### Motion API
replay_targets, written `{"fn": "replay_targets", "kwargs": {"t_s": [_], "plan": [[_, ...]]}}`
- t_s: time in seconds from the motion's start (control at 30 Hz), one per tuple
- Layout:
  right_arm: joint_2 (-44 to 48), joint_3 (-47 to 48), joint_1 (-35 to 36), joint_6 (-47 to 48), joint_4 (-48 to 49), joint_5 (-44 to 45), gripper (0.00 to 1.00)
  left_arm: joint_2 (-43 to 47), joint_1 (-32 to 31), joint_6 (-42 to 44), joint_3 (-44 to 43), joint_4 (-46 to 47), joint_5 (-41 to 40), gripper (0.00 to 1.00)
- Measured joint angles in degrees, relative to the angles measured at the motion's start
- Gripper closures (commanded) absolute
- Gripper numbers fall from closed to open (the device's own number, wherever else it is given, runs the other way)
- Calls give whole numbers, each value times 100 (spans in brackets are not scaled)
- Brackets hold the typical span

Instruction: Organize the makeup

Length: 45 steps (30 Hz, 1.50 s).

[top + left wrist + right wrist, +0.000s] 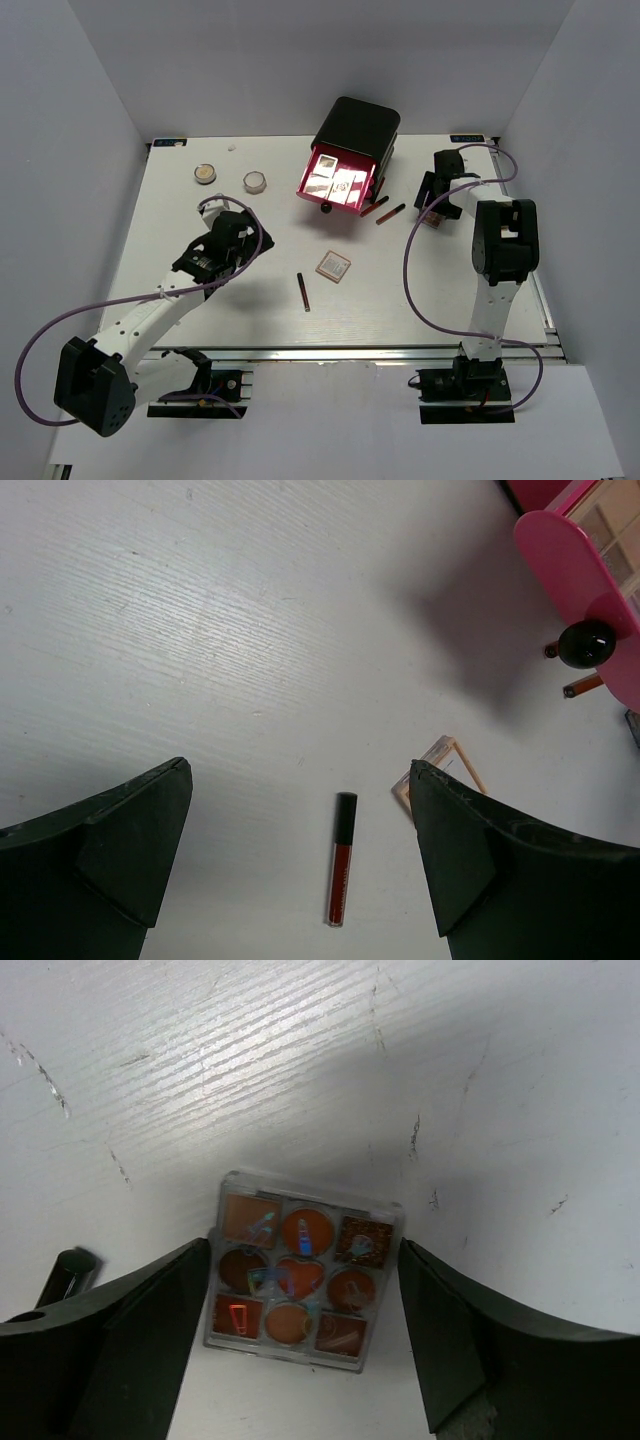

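Orange and brown pans, nine of them, fill the square palette (295, 1272) I have under the right wrist camera. It lies flat on the white table (300, 1060), squarely between the fingers (130, 1335) of the right gripper (305, 1250). The jaws stand apart, one on each side of it. One is right against the palette's edge and the other is just beside it, and I cannot tell whether either touches. A dark stick end (68, 1268) shows next to one finger.

From above, that gripper sits at the far right of the table, just right of the black box (357, 128). The box's pink drawer (338, 182) stands open with flat palettes lying in it. Two sticks (391, 213) lie on the table between the drawer and the right gripper.

Mid-table I see a second palette (333, 266), with a red stick (303, 292) near it on the side toward me. The left gripper (300, 770) hangs over the table left of them, jaws wide apart and holding nothing. In its wrist view the red stick lies between the two fingers, untouched, and a corner of the second palette peeks out beside one finger.

Two round compacts (205, 173) sit at the far left, beyond the left gripper.
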<state>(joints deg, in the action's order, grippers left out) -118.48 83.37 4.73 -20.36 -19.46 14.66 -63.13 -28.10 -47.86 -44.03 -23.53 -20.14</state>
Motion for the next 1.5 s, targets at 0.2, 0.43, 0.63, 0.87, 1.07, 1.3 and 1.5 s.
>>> {"fn": "replay_targets", "kwargs": {"t_s": [0.2, 0.43, 0.63, 0.87, 1.07, 1.3, 1.5], "plan": [[-2, -39, -26, 118, 122, -131, 50, 35, 0, -55, 50, 22, 20, 2], [197, -240, -98, 420, 199, -592, 74, 306, 0, -63, 271, 186, 70, 2], [979, -369, -96, 763, 116, -1386, 89, 686, 0, -28, 428, 275, 63, 2], [2557, -343, 979, 1397, 514, -1797, 87, 1023, 0, 4, 688, 466, 63, 2], [2487, 35, 2415, 1384, 638, -1781, 83, 1106, 2, -2, 817, 481, 98, 2], [1692, 424, 2653, 994, 592, -1161, 79, 1390, 0, -52, 890, 557, 109, 2], [1423, 431, 2776, 848, 643, -750, 72, 1683, 0, -151, 999, 551, 101, 2]]}}
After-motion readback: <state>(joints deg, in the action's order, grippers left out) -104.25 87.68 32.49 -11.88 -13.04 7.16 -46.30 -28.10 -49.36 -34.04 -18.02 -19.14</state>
